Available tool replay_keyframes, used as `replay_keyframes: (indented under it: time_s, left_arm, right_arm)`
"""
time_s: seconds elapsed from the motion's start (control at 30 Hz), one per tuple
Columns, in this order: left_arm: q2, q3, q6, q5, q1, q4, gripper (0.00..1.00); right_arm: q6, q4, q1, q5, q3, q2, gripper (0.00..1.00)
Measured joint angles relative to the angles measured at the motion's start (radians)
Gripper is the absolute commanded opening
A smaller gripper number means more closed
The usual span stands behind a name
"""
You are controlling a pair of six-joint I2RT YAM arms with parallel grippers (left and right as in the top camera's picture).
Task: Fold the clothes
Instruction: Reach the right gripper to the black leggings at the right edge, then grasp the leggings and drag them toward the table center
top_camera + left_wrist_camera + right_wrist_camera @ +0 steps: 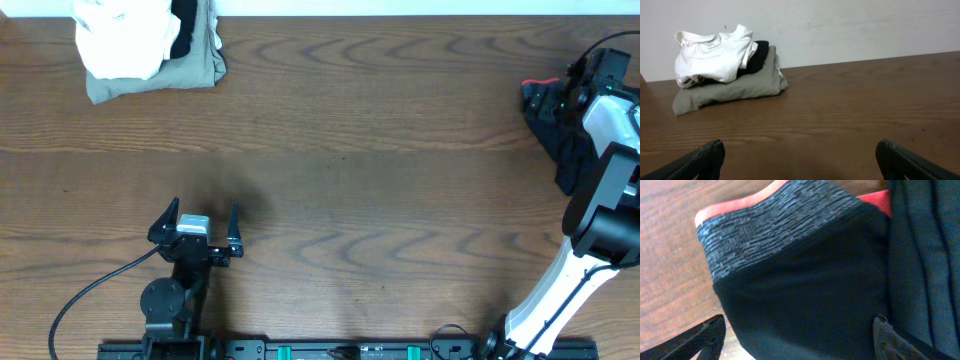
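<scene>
The clothes, a black garment, lie bunched in a heap at the far right side of the table, directly under the right arm. The wrist view shows the grey waistband with its red edging lying uppermost toward the bare wood. The fabric looks soft, thin and light, so it will likely sag, drag and crease when lifted rather than hold a shape. It should not be slippery or fragile. The waistband is the thickest, firmest part and seems the best place to pinch, ideally at one corner so the legs hang free. The right claw hangs just over the black cloth, its fingers spread wide and not closed on anything. The left claw is also wide open and empty, well above bare wood, well apart from the garment. A white cloth sits on an olive garment at the far left corner.
</scene>
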Motion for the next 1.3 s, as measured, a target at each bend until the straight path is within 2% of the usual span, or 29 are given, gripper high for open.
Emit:
replay_keyframes:
  time_s: [0.2, 0.33, 0.4, 0.5, 0.53, 0.6, 0.87, 1.03, 1.2, 1.3]
  left_arm:
    - [0.0, 0.0, 0.0, 0.0, 0.0, 0.0, 0.98]
    - [0.0, 0.0, 0.0, 0.0, 0.0, 0.0, 0.98]
    - [0.0, 0.0, 0.0, 0.0, 0.0, 0.0, 0.98]
    - [0.0, 0.0, 0.0, 0.0, 0.0, 0.0, 0.98]
    - [0.0, 0.0, 0.0, 0.0, 0.0, 0.0, 0.98]
    - [0.0, 0.0, 0.0, 0.0, 0.0, 0.0, 0.98]
    - [0.0, 0.0, 0.0, 0.0, 0.0, 0.0, 0.98]
    - [0.0, 0.0, 0.0, 0.0, 0.0, 0.0, 0.98]
    - [0.0, 0.0, 0.0, 0.0, 0.0, 0.0, 0.98]
    - [0.0, 0.0, 0.0, 0.0, 0.0, 0.0, 0.98]
  right_arm:
    - [-0.094, 0.0, 0.033, 0.008, 0.0, 0.012, 0.93]
    - [-0.124, -0.001, 0.064, 0.05, 0.0, 0.036, 0.86]
    - [-0.131, 0.0, 0.077, 0.069, 0.002, 0.039, 0.76]
    - [-0.143, -0.005, 0.09, 0.09, 0.006, 0.041, 0.49]
    - [-0.143, -0.008, 0.092, 0.093, 0.007, 0.041, 0.42]
    - [-0.141, -0.016, 0.095, 0.1, 0.009, 0.043, 0.33]
    - [-0.153, -0.077, 0.1, 0.072, 0.021, 0.043, 0.11]
    - [-0.15, -0.127, 0.14, -0.045, 0.03, 0.039, 0.01]
    - [-0.154, -0.18, 0.237, -0.174, 0.03, 0.033, 0.01]
    - [-0.156, -0.217, 0.343, -0.222, 0.03, 0.031, 0.01]
